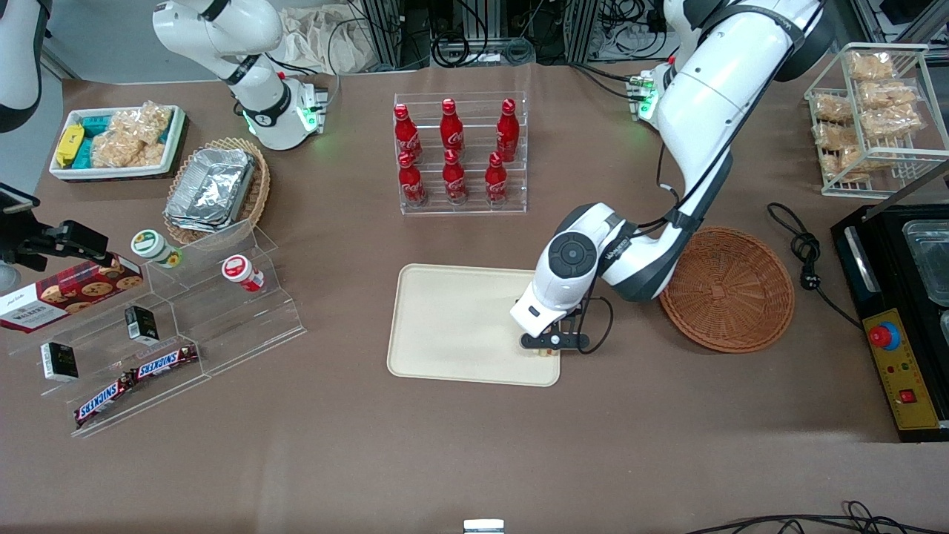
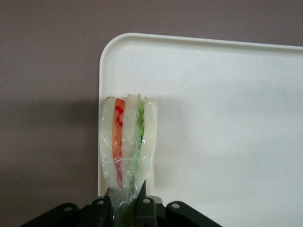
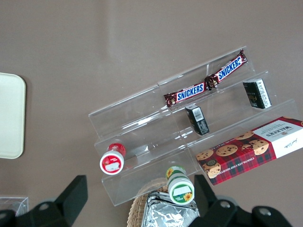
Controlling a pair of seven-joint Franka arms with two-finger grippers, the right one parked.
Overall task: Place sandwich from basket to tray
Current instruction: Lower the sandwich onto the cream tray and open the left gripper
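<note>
1. Here we see the gripper [image 1: 549, 348] low over the tray [image 1: 452, 326], at the tray corner that lies nearest the front camera and toward the working arm's end of the surface [image 1: 460, 452].
2. From the wrist view, we find the fingers [image 2: 106, 208] pinching the sandwich [image 2: 128, 142] by its plastic-wrapped end, one on each side of it.
3. We note the sandwich stands on edge, its white bread slices and orange, red and green filling layers facing the camera, just inside the tray's rounded corner and along its rim.
4. We cannot tell whether the sandwich touches the tray floor.
5. We see the basket [image 1: 730, 289] on the surface beside the tray, toward the working arm's end, with nothing in it.
6. We also see a clear rack of red bottles [image 1: 460, 152] farther from the front camera than the tray.
</note>
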